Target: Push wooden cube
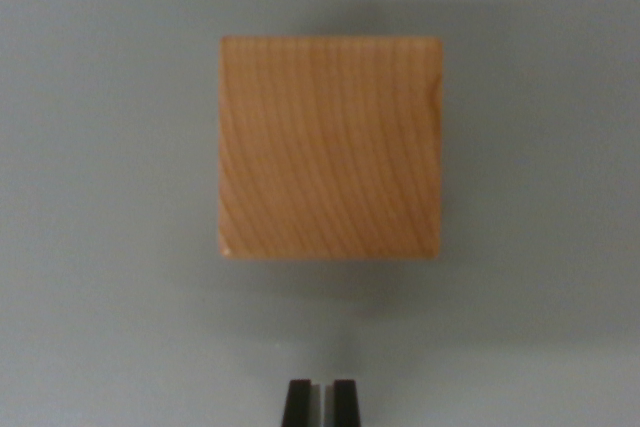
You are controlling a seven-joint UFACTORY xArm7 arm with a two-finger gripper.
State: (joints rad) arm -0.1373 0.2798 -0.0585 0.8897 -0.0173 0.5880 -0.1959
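Wooden cube (330,148), grey table (100,187) open all round

The wooden cube (330,148) sits on the desk (110,247). The tool (321,402) is below it, not touching.

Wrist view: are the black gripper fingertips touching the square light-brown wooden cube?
No: bare grey surface separates the gripper fingertips from the light-brown wooden cube.

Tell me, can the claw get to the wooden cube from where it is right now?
Probably yes. The claw sits at the wrist view's bottom edge, nearly closed, and only bare grey surface lies between it and the wooden cube.
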